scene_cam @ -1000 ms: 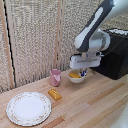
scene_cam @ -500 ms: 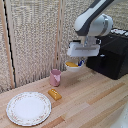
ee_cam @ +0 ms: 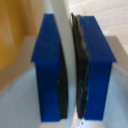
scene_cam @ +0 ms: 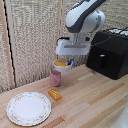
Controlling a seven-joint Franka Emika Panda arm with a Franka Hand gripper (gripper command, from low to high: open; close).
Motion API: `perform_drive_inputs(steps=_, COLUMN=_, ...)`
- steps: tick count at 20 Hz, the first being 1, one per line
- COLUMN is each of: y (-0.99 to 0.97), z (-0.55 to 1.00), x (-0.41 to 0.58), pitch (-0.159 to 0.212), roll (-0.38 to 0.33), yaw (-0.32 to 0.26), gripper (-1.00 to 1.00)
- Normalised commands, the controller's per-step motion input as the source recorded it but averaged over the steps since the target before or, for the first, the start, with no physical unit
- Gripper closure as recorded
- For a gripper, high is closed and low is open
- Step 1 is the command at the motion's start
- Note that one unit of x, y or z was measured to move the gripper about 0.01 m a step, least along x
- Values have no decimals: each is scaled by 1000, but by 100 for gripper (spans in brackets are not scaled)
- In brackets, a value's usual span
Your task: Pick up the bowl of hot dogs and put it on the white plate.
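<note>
Pinching the thin white rim between its blue fingers (ee_cam: 50, 67), the white boxy gripper (scene_cam: 68, 61) is holding the small round white hot dog bowl (scene_cam: 62, 65) aloft above the pink cup (scene_cam: 55, 77). Nearer, the large patterned white plate (scene_cam: 28, 108) and a loose yellow-orange food block (scene_cam: 54, 94) are lying on the wooden table (scene_cam: 95, 105); behind is sitting a black box (scene_cam: 108, 53). Yellow-orange hot dogs (scene_cam: 60, 63) are showing.

Exterior view: even, soft indoor light, moderately bright, no hard glare. Low resolution, blocky compression, edges soft all over. Faint diffuse shadow on the wooden table (scene_cam: 95, 107) under the gripper (scene_cam: 66, 62); black box (scene_cam: 109, 52) behind it is nearly detail-less apart from a weak sheen on its top.

Wrist view: heavily blurred, too close to focus. Blue fingers (ee_cam: 50, 65) are saturated, pads read as dark smears. Pale wall between them is a dull, even grey. Background beyond the fingers is mush.
</note>
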Motion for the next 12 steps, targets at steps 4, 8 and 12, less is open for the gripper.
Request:
perform_drive_inputs(steps=4, y=966, z=-123, x=334, pitch=28, roll=-12, yaw=3, gripper=100)
perform_drive_inputs(steps=8, y=946, z=-155, x=383, pitch=47, roll=-5, yaw=10, gripper=100)
perform_drive_inputs(steps=12, y=826, z=-237, x=434, pitch=74, roll=-16, yaw=32, gripper=100)
